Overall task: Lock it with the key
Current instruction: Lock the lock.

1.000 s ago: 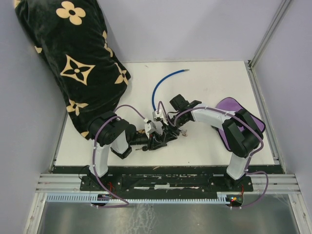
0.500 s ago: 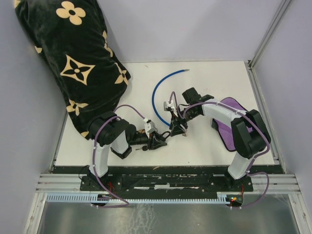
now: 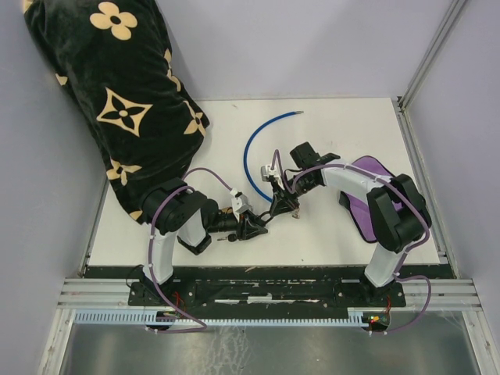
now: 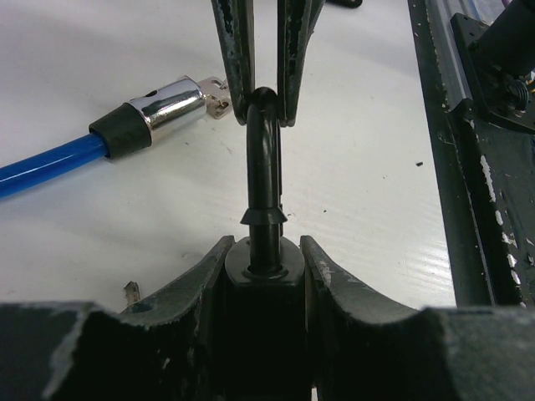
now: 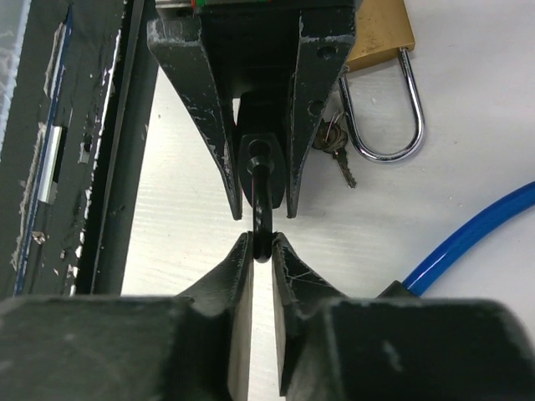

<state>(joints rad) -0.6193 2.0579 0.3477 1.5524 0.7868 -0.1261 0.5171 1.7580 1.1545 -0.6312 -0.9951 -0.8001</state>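
At the centre of the left wrist view, a black padlock (image 4: 263,180) stands between both grippers. The left gripper (image 4: 263,251) clamps its body, and the right gripper (image 4: 266,113) is pinched on the top of its shackle. Just upper left lies a blue cable (image 4: 46,163) with a chrome end, on the white table (image 4: 368,167). At the upper right of the right wrist view, small keys (image 5: 334,142) touch a brass padlock (image 5: 380,33).

Patterned black cloth (image 3: 117,101), purple pouch (image 3: 367,170)
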